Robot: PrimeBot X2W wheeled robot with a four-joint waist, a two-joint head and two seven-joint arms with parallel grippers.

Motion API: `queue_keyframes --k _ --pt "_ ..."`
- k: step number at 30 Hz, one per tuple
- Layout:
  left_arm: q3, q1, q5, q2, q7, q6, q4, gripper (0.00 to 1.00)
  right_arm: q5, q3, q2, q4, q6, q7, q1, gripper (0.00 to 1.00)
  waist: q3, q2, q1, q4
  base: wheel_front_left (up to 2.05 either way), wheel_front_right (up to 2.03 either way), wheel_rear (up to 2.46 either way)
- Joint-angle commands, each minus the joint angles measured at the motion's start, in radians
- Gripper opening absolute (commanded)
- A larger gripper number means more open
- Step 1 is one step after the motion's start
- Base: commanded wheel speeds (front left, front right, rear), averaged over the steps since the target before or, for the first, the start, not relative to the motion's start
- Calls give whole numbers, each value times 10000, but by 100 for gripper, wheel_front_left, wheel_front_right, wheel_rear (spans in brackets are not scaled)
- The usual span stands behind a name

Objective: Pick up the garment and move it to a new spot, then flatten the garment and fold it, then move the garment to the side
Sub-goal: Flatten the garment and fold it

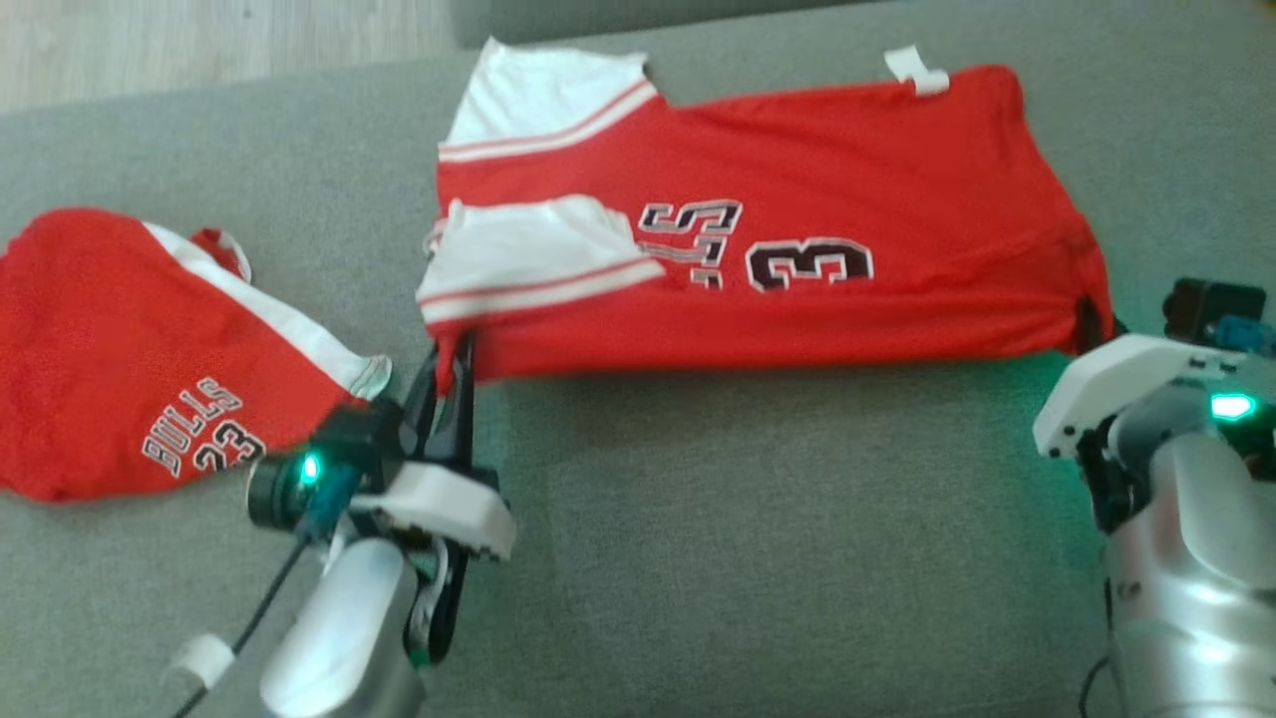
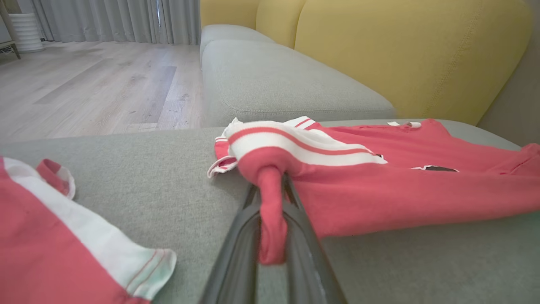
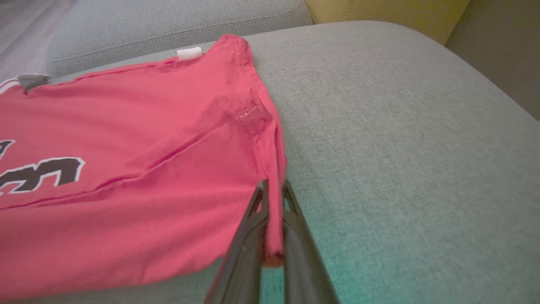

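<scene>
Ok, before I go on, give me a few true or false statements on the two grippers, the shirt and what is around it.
1. The left gripper is shut on a near corner of the shirt. True.
2. The right gripper is open, clear of the shirt. False: it is shut on the shirt's other near corner.
3. The shirt lies on a wooden table. False: it lies on a grey sofa cushion.
4. A second red garment lies apart from the shirt, on the robot's left. True.
5. The shirt's number is hidden underneath. False: it faces up.
</scene>
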Motion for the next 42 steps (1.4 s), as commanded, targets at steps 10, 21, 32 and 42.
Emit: queue_keyframes --k 10,21,32,42 --pt "56 1293 -315 468 471 154 -978 0 1448 948 -40 -2733 65 1301 1911 0 -1241 0 0 -228 0 0 0" --pt "-260 2784 -397 995 1816 541 -2728 36 2100 782 -8 -5549 65 2516 4074 100 -1532 0 0 -354 0 0 0" --pt "25 2339 -240 1071 1251 858 -3158 100 2265 670 -5 -6406 65 1641 3637 100 -1128 0 0 -551 0 0 0" --pt "395 753 -199 1257 505 527 -3690 100 2117 893 -4 -6804 65 100 2488 100 -533 0 0 -805 0 0 0"
